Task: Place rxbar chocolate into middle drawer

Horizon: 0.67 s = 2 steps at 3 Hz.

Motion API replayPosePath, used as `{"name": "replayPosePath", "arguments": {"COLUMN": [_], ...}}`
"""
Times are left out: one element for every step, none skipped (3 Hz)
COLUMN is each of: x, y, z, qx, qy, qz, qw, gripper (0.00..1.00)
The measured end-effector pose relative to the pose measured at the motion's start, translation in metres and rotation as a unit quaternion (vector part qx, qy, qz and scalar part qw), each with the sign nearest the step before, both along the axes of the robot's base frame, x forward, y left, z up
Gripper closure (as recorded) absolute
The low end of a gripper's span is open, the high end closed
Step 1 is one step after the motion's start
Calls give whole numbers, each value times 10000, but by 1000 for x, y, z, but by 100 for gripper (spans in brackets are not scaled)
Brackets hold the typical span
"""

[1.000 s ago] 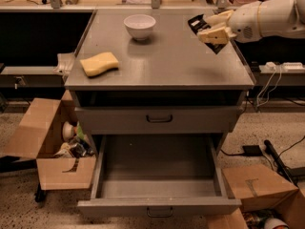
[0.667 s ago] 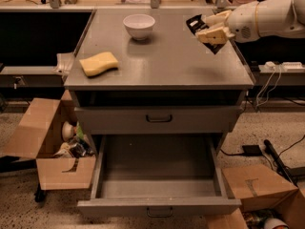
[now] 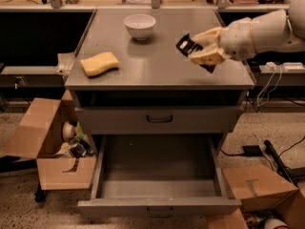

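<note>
You've got movement. Your cream-coloured two-finger gripper (image 3: 195, 48) has slid forward and a touch left. A second ago it sat about level with the round white bowl (image 3: 139, 26), off to the bowl's right. Now it hangs nearer the front than the bowl and a little closer in to it. The small flat rxbar chocolate in its black wrapper (image 3: 186, 45), pinched between the fingers, has come along, so it too is forward of the bowl. The white forearm (image 3: 267, 32) behind has followed, swinging forward, right of the bowl.
</note>
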<state>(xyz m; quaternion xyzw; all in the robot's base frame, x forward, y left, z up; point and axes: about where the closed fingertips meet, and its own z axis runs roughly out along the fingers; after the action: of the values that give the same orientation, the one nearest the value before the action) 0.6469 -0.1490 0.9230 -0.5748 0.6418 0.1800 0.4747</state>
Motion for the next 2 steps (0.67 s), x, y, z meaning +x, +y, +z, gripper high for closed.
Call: {"name": "replayPosePath", "arguments": {"x": [-65,-107], "y": [4,7], "z": [-31,-87], "qx": [-241,-311], "qy": [-115,393], "qz": [456,777], "qw": [9986,9957], "gripper": [100,100]}}
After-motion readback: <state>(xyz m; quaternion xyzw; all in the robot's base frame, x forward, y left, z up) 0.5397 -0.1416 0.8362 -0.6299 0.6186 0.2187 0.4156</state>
